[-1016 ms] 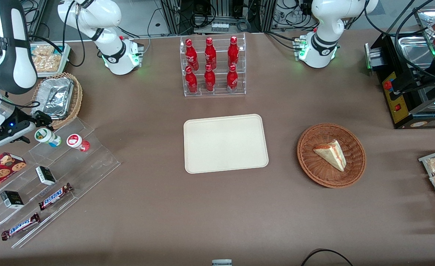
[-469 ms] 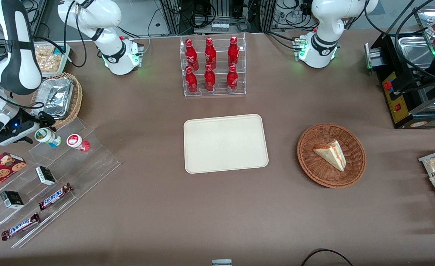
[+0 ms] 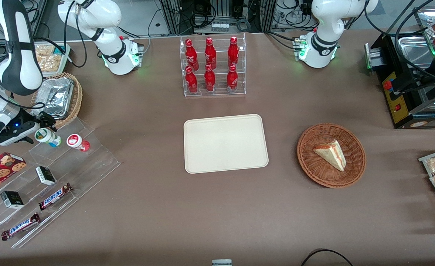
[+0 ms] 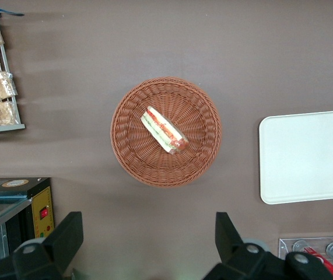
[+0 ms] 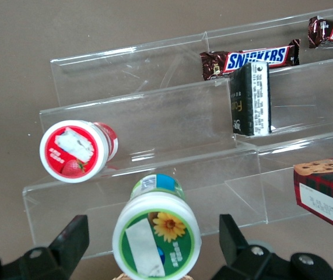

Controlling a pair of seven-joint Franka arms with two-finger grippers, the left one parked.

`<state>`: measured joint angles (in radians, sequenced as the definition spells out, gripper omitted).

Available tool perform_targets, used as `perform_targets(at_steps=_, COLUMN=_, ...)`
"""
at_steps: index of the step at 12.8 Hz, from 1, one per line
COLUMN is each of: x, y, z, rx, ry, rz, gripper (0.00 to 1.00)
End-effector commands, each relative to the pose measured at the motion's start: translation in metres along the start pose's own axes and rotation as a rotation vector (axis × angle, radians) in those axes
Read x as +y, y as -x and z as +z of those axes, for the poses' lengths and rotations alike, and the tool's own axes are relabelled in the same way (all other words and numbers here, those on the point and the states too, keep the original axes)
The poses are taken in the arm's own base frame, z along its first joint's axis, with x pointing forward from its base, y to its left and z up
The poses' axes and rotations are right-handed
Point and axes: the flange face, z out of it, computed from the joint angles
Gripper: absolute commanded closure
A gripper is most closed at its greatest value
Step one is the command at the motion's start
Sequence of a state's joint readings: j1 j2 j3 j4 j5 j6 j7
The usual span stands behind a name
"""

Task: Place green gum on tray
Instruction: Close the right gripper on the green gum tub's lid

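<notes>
Now our black two-finger gripper (image 5: 154,245) is wide open, with the small white green-lidded gum can (image 5: 156,236) standing upright right between its fingers.

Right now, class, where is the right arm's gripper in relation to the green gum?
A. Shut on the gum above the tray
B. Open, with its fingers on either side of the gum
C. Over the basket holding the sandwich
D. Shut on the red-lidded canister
B: in the right wrist view the gripper is open, a finger on each side of the green gum, which stands on the clear stepped shelf.
</notes>
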<state>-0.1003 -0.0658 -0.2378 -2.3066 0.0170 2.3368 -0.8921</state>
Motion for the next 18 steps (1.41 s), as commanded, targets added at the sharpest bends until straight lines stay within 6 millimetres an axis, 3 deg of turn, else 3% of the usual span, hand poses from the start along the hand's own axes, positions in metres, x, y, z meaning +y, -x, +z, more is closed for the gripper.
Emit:
perform_targets(at_steps=1, x=0.004, y=0.006, z=0.001, rx=0.016, ry=0.008, rz=-0.004, gripper=0.01)
perform_targets(at_steps=4, x=0.004, y=0.006, z=0.002, rx=0.015, ry=0.007, rz=-0.004, gripper=0.02)
perform_targets(at_steps=5, x=0.004, y=0.006, z=0.002, rx=0.015, ry=0.007, rz=-0.006, gripper=0.21)
perform_targets(at_steps=6, x=0.003, y=0.006, z=0.002, rx=0.012, ry=0.004, rz=-0.001, gripper=0.70)
perform_targets(at_steps=7, x=0.003, y=0.006, z=0.002, rx=0.012, ry=0.002, rz=0.009, gripper=1.00)
perform_targets(at_steps=11, x=0.004, y=-0.005, z=-0.013, rx=0.011, ry=-0.006, rz=0.000, gripper=1.00)
perform_targets(at_steps=14, x=0.001, y=-0.040, z=-0.073, rx=-0.043, ry=-0.077, rz=-0.016, gripper=1.00)
perform_targets(at_steps=16, x=-0.021, y=-0.074, z=-0.114, rx=-0.068, ry=-0.104, rz=-0.008, gripper=1.00)
perform_targets(at_steps=18, x=-0.065, y=-0.113, z=-0.139, rx=-0.096, ry=-0.122, rz=0.003, gripper=1.00)
